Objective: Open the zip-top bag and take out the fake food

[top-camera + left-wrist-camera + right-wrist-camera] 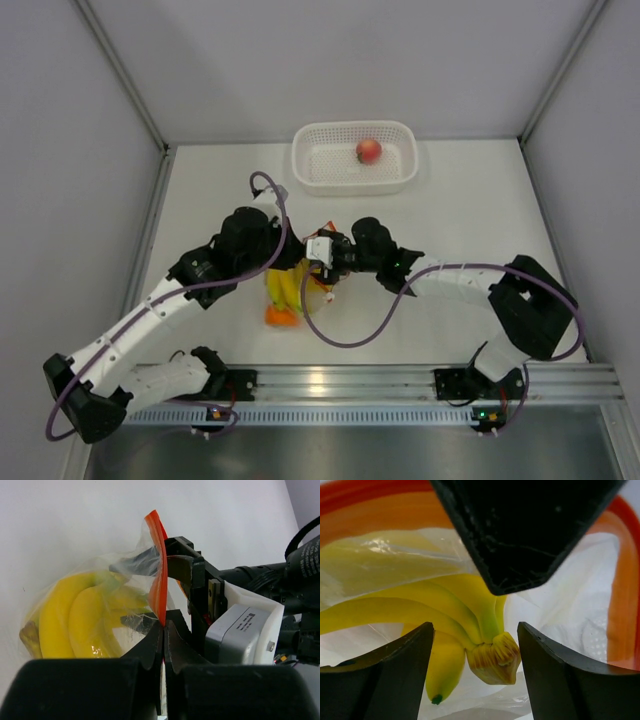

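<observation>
**tinker_jo:** zip-top bag (292, 288) is mid-worktop (470, 200) between the two arms. The left pincer (164, 630) is clamped fully shut on the orange-red zip strip (159, 570), holding that edge up; I'd keep it pinned there so the mouth doesn't sag. The film is thin, clear and crinkly, so it'll fold in if let go.

**bolt_ben:** agreed; the banana bunch (75, 620) inside is glossy hard plastic, curved and slippery-looking. The right pincer (475, 628) is in the mouth with its jaws parted either side of the stalk end (495, 657), gripping nothing; I'd close on that knobbly brown stub, not the smooth curves, then pull straight out along the opening so the film doesn't snag.

**tinker_jo:** there's an orange fruit (281, 317) by the bananas; can't tell if it's in or out. The pink peach (369, 151) already sits in the white perforated basket (400, 170) at the back.
</observation>
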